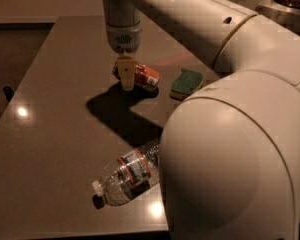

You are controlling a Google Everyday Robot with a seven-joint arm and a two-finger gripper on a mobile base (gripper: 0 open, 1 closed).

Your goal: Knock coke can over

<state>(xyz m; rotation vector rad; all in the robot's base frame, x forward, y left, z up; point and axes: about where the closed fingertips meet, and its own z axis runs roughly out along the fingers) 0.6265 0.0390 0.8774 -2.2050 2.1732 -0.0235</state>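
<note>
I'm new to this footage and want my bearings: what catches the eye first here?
The robot's huge pale arm fills the right foreground. Its end effector hangs over the far middle of the brown table, right in front of the red coke can, which appears to lie on its side. A clear water bottle lies near the front edge; a green sponge sits beside the can.

Dim warm light; the claw (126, 83) above the table (50, 139) casts a hard shadow (115, 109).
</note>
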